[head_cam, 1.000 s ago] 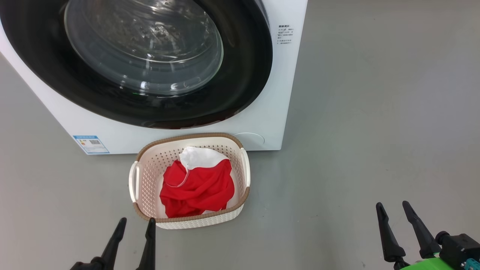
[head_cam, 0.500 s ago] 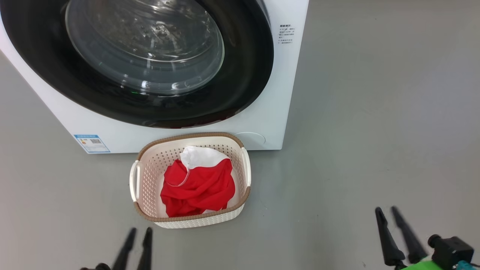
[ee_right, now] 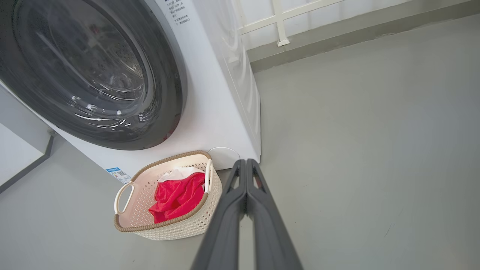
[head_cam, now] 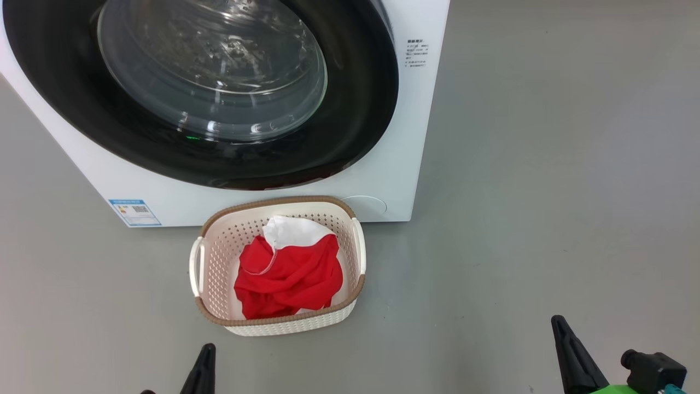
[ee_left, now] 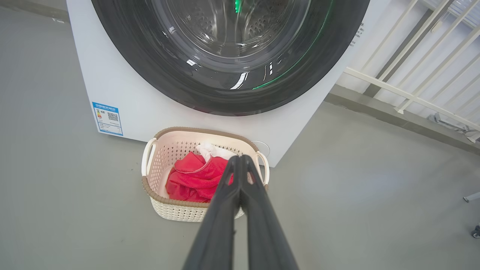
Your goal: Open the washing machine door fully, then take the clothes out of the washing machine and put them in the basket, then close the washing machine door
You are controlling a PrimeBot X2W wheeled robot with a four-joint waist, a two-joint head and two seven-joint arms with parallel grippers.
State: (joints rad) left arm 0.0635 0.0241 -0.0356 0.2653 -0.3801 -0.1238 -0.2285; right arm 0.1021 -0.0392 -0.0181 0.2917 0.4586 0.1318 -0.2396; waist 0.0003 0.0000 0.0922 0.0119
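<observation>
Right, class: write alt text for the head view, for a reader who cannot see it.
Red and white clothes lie in a cream basket on the floor before a white washing machine, its black-rimmed door shut. The left gripper and right gripper, both shut, rise from the bottom edge.

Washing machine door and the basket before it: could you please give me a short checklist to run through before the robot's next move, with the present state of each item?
1. The washing machine door lies flush on the washing machine: ok.
2. Door latch engaged: cannot tell.
3. The clothes lie inside the basket, nothing over its rim: ok.
4. The drum holds no more clothes: ok.
5. The left tool is shut and holds nothing: ok.
6. The right tool is shut, holds nothing and is apart from the basket: ok.
</observation>
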